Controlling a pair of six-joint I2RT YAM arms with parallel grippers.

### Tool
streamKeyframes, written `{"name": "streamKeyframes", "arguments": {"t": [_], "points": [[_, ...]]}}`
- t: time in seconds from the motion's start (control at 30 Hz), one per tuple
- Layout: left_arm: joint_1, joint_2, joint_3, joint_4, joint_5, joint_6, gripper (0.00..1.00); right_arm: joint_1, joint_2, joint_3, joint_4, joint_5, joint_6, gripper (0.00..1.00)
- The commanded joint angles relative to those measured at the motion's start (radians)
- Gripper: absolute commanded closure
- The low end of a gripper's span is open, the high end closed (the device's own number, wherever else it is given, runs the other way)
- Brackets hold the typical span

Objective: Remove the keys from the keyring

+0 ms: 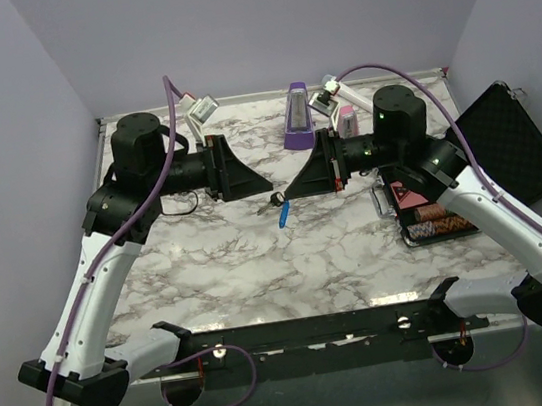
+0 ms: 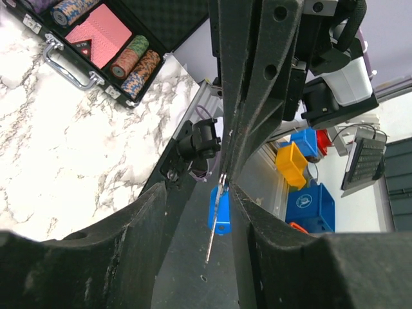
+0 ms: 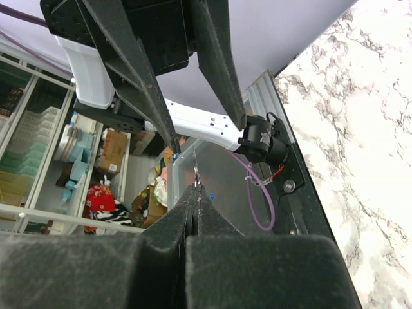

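A small blue key point(image 1: 282, 216) hangs in the air above the marble table point(image 1: 260, 265), between the two arms. In the left wrist view the blue key point(image 2: 221, 212) and a thin pale metal blade dangle from the keyring point(image 2: 223, 182). My right gripper point(image 3: 196, 191) is shut on that thin metal keyring point(image 3: 196, 175), which sticks out of its tips. My left gripper point(image 2: 199, 193) is open. Its fingers stand on either side of the hanging key without touching it. The two grippers face each other tip to tip, left gripper point(image 1: 264, 186) and right gripper point(image 1: 291, 196).
A purple metronome point(image 1: 297, 115) and a pink one point(image 1: 345, 120) stand at the back of the table. An open black case point(image 1: 505, 145) with poker chips point(image 1: 435, 222) lies at the right. A white camera point(image 1: 202, 107) sits on my left arm.
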Motion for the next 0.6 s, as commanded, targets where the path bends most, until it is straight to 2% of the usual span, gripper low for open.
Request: {"name": "streamKeyframes", "arguments": {"t": [0.0,0.27,0.57], "points": [[0.007,-0.025,-0.001,-0.019,0.069,0.035,0.50,0.005,0.006,0.036,-0.009,-0.009,-0.016,0.99],[0.007,-0.043,-0.045,0.011,0.160,0.037,0.51,0.005,0.014,0.047,-0.009,-0.001,-0.018,0.99],[0.003,-0.040,-0.074,0.048,0.177,0.021,0.55,0.007,0.024,0.058,-0.009,-0.009,-0.015,0.99]]}}
